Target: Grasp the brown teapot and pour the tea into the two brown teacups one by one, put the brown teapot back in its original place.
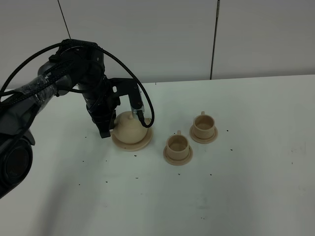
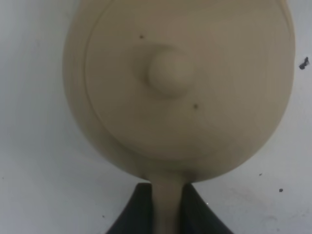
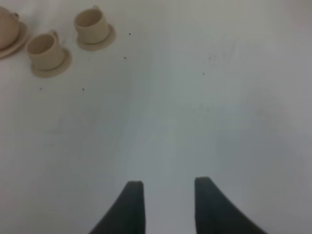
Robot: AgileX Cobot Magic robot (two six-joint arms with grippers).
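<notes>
A squat beige teapot (image 1: 130, 129), lid on, sits on its wide saucer (image 1: 132, 143); two matching teacups (image 1: 177, 144) (image 1: 203, 124), apparently empty, stand nearby on small saucers.

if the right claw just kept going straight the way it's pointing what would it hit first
Nothing close, by the look of it. The right claw points over bare white table; the two teacups sit off to one side of its line. Depth is hard to judge here.

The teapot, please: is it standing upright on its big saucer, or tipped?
Upright: the teapot sits level on the big saucer, lid knob pointing up, while the left gripper pinches its handle.
</notes>
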